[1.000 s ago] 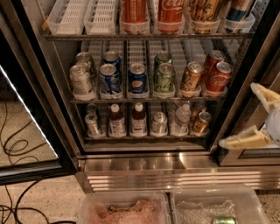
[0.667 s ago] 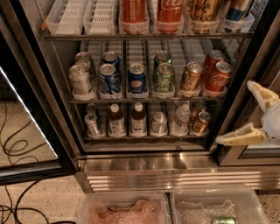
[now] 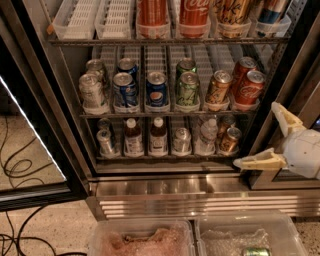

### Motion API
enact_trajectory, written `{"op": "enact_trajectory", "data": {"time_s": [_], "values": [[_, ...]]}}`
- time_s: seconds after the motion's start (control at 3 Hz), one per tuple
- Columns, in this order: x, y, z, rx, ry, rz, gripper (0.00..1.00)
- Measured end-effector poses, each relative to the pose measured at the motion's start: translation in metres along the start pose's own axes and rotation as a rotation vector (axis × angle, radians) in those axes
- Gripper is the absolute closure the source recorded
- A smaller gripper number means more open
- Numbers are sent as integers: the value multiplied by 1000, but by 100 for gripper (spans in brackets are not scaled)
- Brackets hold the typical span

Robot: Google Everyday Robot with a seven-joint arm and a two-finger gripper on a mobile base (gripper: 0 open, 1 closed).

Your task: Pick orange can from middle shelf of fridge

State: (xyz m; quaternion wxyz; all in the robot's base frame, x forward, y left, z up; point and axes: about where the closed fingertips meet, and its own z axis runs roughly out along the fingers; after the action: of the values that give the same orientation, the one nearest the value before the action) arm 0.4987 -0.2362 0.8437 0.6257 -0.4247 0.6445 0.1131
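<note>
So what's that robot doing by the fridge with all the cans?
The robot is going after the orange can on the middle shelf of the open fridge. Its tool hovers off to the right, by the fridge's frame, open wide and holding nothing. The can stands untouched between a green can and a red can.

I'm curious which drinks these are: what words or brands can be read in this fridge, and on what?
"Coca-Cola" in white script, partly cut off: red container on the top shelf.
Red cans, middle shelf: white script, too blurred to read.
Blue cans: round emblem, no legible words.
Orange can, green cans, bottles: print too small to read.
Gripper, open at lower right outside the fridge: no text.
</note>
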Motion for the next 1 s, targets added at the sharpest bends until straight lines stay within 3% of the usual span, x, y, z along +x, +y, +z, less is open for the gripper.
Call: {"op": "enact_trajectory", "data": {"time_s": [0.33, 0.67, 1.0], "values": [[26, -12, 25, 132, -135, 73, 0], [28, -4, 51, 137, -200, 68, 0], [28, -4, 51, 137, -200, 68, 0]]}}
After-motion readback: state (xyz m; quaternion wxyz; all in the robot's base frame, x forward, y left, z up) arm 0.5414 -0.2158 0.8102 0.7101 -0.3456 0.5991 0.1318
